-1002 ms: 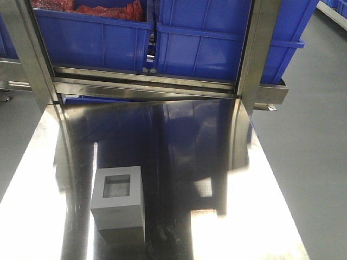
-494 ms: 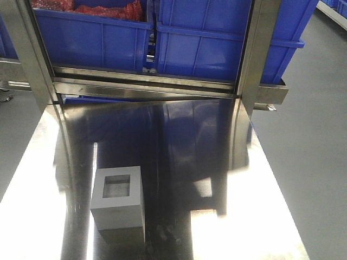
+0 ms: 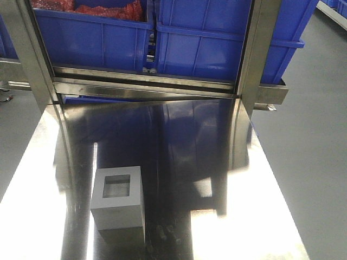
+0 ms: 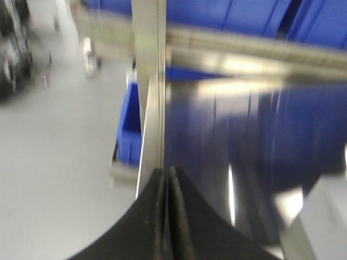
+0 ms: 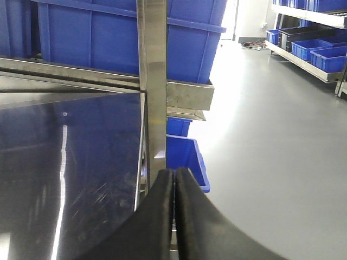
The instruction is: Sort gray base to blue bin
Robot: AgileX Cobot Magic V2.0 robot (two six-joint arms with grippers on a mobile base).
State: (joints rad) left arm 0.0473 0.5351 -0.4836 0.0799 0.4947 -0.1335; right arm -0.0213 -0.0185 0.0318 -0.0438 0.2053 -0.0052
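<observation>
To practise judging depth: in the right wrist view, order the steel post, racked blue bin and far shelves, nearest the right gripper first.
1. steel post, directly ahead.
2. blue bin, behind it on the rack.
3. far shelves, back right.

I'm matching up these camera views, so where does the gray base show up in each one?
Front: base stands lower left on the table, window face up.
Left wrist: a pale gray blur at the lower right edge may be it; too blurred to tell.
Right wrist: not in it.
Shared landmark: the shiny steel table, in all three.
</observation>
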